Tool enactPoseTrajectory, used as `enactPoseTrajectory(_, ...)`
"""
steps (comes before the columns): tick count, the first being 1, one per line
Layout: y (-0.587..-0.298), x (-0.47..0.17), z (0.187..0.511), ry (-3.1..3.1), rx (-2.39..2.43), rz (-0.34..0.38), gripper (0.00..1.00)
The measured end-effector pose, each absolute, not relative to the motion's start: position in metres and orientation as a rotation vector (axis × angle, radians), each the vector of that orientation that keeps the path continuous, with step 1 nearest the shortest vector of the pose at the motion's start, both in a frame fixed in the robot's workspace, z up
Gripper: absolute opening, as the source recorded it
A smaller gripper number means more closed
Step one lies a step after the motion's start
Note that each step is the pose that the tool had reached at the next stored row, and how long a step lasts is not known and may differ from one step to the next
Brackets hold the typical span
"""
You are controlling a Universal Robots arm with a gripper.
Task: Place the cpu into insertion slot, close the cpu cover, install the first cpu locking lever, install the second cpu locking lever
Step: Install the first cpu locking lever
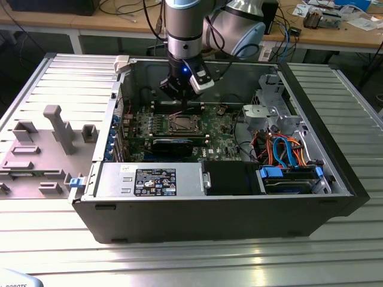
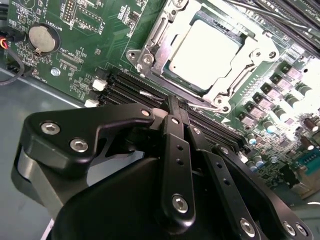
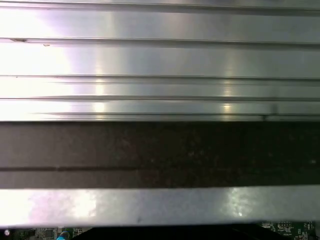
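I see my gripper (image 2: 173,102) with its fingers clenched together and holding nothing, low over the motherboard (image 2: 95,45), just beside the memory slots (image 2: 130,87). The cpu (image 2: 202,50) already lies in the insertion slot (image 2: 150,60), and the cpu cover (image 2: 250,52) is down around its edges. In the exterior view the gripper (image 1: 179,95) hangs inside the open computer case (image 1: 209,221), near its back wall; toward the drive cage (image 1: 269,110) there is free room.
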State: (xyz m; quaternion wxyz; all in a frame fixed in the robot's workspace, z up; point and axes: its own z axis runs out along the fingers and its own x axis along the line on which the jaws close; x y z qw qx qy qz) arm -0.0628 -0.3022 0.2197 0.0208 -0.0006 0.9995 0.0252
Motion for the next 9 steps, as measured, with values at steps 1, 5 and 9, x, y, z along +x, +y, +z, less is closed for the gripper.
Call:
enactPoseTrajectory(1,-0.3021,-0.0621,0.2189,3.099,-0.002,0.078,0.11)
enactPoseTrajectory(5,-0.3017,-0.059,0.2163,3.099,-0.002,0.078,0.11)
enactPoseTrajectory(9,-0.3016,-0.056,0.2133,3.099,-0.002,0.078,0.11)
